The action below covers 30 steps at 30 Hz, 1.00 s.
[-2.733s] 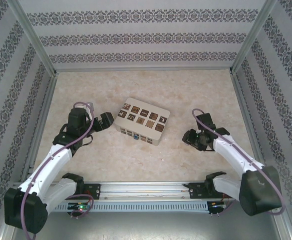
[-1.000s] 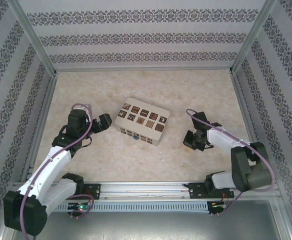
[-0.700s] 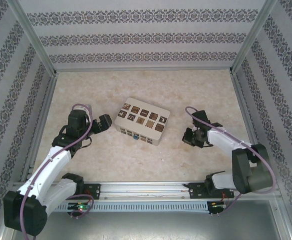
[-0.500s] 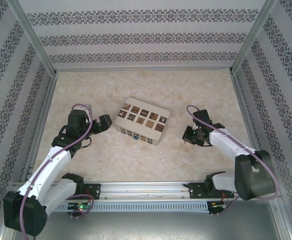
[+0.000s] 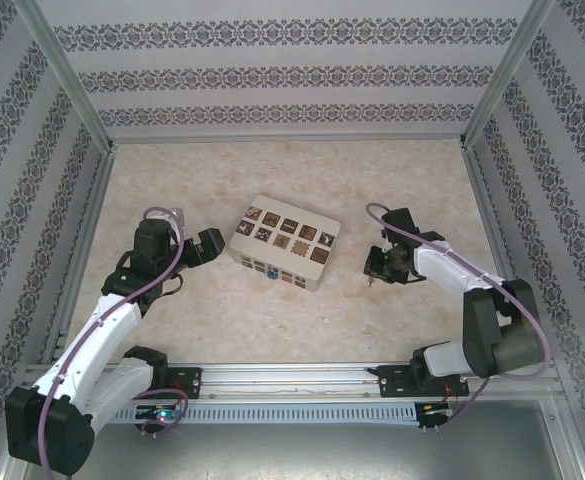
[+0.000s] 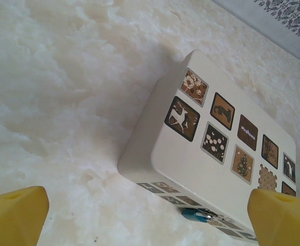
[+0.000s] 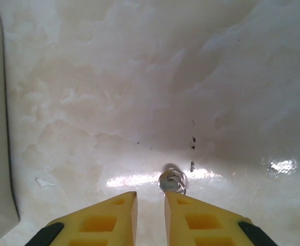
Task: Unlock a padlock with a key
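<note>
Yellow fingertips [image 7: 101, 218] of the right gripper [image 7: 150, 197] stand a narrow slit apart with nothing between them. The tiny silvery key [image 7: 171, 180] lies just off one tip, its blade hard to make out. The left gripper [image 5: 212, 246] gapes wide and empty beside the cream box with brown picture tiles [image 6: 216, 148], and the small teal-blue padlock [image 6: 195, 215] sits against the box's front wall.

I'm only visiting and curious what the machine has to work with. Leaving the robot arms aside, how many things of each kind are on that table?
Cream box: 1
Teal padlock: 1
Silvery key: 1
Total: 3
</note>
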### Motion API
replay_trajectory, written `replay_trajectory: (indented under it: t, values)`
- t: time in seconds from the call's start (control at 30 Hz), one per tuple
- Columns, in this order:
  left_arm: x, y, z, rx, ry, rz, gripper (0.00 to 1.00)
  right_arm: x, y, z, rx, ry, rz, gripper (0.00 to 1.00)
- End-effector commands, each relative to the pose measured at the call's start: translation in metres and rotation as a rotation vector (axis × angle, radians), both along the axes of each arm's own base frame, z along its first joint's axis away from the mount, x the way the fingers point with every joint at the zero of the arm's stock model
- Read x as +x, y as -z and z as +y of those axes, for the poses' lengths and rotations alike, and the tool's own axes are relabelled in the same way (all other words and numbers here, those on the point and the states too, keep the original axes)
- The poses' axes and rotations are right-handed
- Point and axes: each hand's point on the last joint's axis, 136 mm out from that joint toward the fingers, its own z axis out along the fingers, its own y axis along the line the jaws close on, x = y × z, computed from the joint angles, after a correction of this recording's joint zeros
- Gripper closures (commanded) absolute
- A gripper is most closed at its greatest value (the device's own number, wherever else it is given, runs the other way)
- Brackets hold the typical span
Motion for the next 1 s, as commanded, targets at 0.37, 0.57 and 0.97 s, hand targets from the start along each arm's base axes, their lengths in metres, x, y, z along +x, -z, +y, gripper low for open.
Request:
replay_trajectory:
  t: [0.37,0.57,0.97]
  values:
    - [-0.005,-0.005,0.006,-0.003,-0.025,0.0,0.01,-0.004,0.014,0.001,-0.118,-0.097,0.107,0.71]
    - [-0.006,-0.005,0.008,0.0,-0.032,-0.001,0.01,-0.007,0.019,-0.002,-0.156,-0.11,0.144,0.71]
    - [-0.006,-0.004,0.008,0.006,-0.031,0.002,0.01,-0.011,0.025,0.0,-0.173,-0.13,0.171,0.78]
